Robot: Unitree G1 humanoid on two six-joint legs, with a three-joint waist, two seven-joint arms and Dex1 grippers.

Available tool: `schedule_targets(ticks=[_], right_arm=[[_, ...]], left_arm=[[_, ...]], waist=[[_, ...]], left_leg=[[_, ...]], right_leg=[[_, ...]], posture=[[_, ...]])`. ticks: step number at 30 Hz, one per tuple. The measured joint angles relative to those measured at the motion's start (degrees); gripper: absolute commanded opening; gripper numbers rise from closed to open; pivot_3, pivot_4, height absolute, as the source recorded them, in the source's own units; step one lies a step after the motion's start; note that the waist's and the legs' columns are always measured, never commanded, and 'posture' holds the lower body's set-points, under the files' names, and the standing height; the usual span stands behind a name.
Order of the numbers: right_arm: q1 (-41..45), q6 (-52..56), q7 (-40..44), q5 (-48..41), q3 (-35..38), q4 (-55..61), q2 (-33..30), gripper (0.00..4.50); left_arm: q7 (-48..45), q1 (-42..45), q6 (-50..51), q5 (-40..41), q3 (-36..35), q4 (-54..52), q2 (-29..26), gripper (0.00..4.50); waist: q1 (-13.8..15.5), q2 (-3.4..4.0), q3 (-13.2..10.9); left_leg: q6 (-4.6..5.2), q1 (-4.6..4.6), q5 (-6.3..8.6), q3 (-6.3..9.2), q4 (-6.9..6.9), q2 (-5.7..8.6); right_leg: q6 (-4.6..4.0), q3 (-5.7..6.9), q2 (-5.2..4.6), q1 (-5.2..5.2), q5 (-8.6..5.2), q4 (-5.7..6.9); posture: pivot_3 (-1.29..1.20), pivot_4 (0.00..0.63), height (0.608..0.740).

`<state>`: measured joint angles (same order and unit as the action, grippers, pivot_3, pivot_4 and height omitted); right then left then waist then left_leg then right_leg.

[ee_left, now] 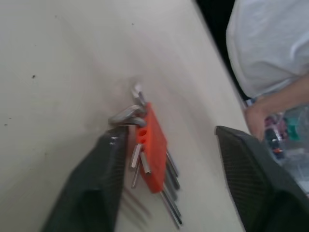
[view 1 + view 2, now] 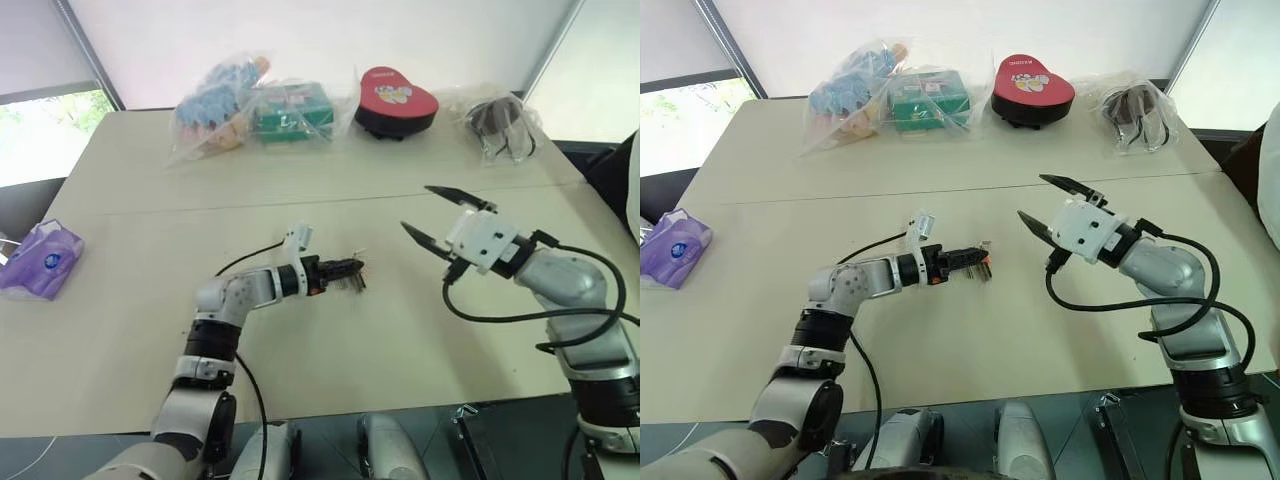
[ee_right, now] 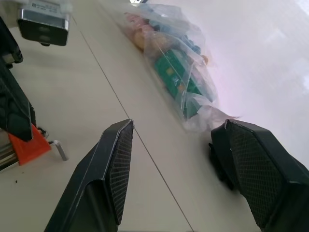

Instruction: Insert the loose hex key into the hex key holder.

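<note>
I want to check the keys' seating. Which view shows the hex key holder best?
The left wrist view: the hex key holder lies close up on the table, keys distinct. The eye views show it tiny by the left gripper; the right wrist view catches one corner.

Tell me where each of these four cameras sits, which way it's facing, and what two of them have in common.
Left eye: on the head, looking forward and down at the table; both arms show.
Right eye: beside it, same scene.
Left wrist: looks along the open left gripper at the hex key holder; a person's hand beyond.
Right wrist: looks along the open right gripper toward bagged items.
Shared: both wrist views show the holder; both eye views the red heart-shaped box.
</note>
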<state>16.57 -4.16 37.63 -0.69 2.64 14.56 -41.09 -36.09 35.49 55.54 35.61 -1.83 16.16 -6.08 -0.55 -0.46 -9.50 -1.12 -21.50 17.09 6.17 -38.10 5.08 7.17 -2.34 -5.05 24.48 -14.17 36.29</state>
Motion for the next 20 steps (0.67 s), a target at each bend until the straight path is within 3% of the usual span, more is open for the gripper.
schedule_targets(ticks=[5,13,17,20], right_arm=[[0.32,0.80,5.48,-1.40,-0.96,-0.73,-2.76,3.11],[-0.67,4.60,18.72,-5.39,-3.88,-3.42,-9.55,3.11],[-0.01,4.92,22.84,-6.72,-4.01,-5.66,-11.91,3.11],[0.47,6.17,25.60,-7.57,-3.28,-6.77,-14.97,3.11]], left_arm=[[-4.54,-3.16,-12.97,-9.82,7.68,-7.56,-10.59,4.48],[-8.73,-3.36,-33.66,-21.33,10.11,-16.49,-21.16,4.48],[-12.35,-5.74,-36.07,-22.04,9.05,-21.04,-27.63,4.48],[-17.79,-11.13,-32.20,-17.64,5.17,-26.29,-34.83,4.48]], waist=[[-0.16,0.03,0.01],[1.16,0.01,0.00],[0.93,0.03,0.00],[0.21,0.06,-0.02]], left_leg=[[-0.02,0.04,0.00,-0.01,0.10,-0.03],[0.00,-0.02,0.01,-0.03,0.00,0.00],[0.08,-0.01,0.05,-0.05,0.03,-0.02],[0.21,-0.02,0.13,-0.02,0.10,-0.06]], right_leg=[[0.00,-0.01,0.01,0.03,0.00,0.01],[0.00,0.00,-0.05,-0.04,0.00,-0.12],[0.00,-0.01,-0.04,-0.02,0.00,-0.10],[-0.01,-0.01,-0.04,0.03,0.00,-0.10]], posture=[[0.00,0.150,0.740],[0.00,0.150,0.740],[0.00,0.150,0.740],[0.00,0.150,0.740]])
